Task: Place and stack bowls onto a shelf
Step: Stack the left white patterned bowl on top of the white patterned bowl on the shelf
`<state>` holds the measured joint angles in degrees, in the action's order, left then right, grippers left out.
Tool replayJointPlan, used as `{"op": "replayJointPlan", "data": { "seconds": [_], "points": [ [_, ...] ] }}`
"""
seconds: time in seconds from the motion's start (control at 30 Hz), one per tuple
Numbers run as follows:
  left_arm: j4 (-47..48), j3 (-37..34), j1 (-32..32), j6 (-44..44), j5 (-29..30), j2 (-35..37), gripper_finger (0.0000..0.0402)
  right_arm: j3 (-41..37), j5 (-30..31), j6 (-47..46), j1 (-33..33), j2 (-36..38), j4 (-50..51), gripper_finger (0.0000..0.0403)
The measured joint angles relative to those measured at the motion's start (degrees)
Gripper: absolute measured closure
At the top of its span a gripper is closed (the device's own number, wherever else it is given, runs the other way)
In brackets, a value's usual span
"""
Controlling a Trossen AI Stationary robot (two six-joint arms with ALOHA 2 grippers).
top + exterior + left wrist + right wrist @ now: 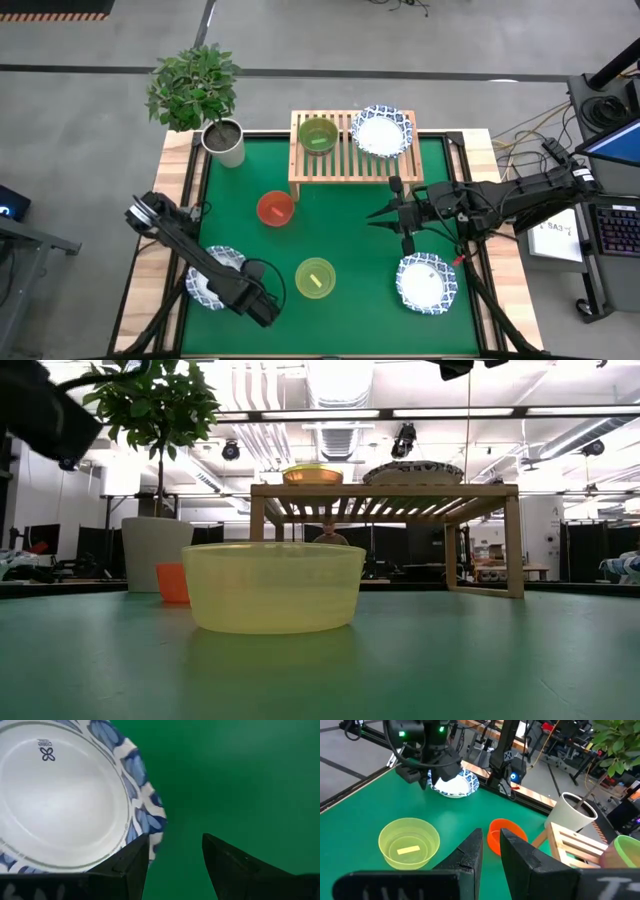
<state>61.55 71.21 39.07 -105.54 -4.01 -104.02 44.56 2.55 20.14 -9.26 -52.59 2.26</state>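
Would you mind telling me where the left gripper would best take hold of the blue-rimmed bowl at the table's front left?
Probably by the rim. The blue-rimmed bowl sits upright and is wide and shallow, so only its thin flared edge fits between the fingers. The left gripper, open just past the edge, could come down from above, one finger inside, one outside.

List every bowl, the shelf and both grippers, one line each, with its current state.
green bowl: upright in an orange-red bowl on the shelf.
patterned bowl on the shelf: upright beside the green bowl.
shelf: standing on the mat, three bowls on top.
red bowl: upright on the mat.
yellow-green bowl: upright on the mat.
patterned bowl at front left: on the mat.
patterned bowl at front right: on the mat.
left gripper: open, empty.
right gripper: empty.
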Motion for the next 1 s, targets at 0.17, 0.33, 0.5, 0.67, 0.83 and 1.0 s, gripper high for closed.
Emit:
{"op": "replayJointPlan", "data": {
  "seconds": [0.17, 0.33, 0.5, 0.67, 0.83, 1.0],
  "points": [
    [1.38, -0.36, 0.14, 0.77, 0.33, -2.06, 0.0235, 0.0, 0.0, 0.0, 0.0, 0.02, -0.02, 0.0346],
    [1.61, -0.45, 0.27, 1.51, 0.5, -3.37, 0.0235, 0.0, 0.0, -0.03, 0.02, 0.0, -0.02, 0.0346],
    [2.47, -0.47, 0.65, 2.77, 0.5, -4.67, 0.0244, 0.0, 0.02, -0.66, 0.02, 0.0, 0.02, 0.0346],
    [3.0, -0.13, 0.64, 5.76, 0.46, -5.06, 0.0303, 0.0, 0.04, -3.02, 0.02, 0.02, 0.64, 0.0346],
    [5.83, 3.22, 0.37, 14.85, 0.47, -4.89, 0.039, 0.02, 0.07, -7.06, -0.54, 0.02, 2.52, 0.0346],
    [11.31, 10.95, -0.18, 31.6, 4.47, -4.88, 0.0392, 0.02, -0.04, -9.11, -3.6, 0.5, 6.73, 0.0346]
  ]
}}
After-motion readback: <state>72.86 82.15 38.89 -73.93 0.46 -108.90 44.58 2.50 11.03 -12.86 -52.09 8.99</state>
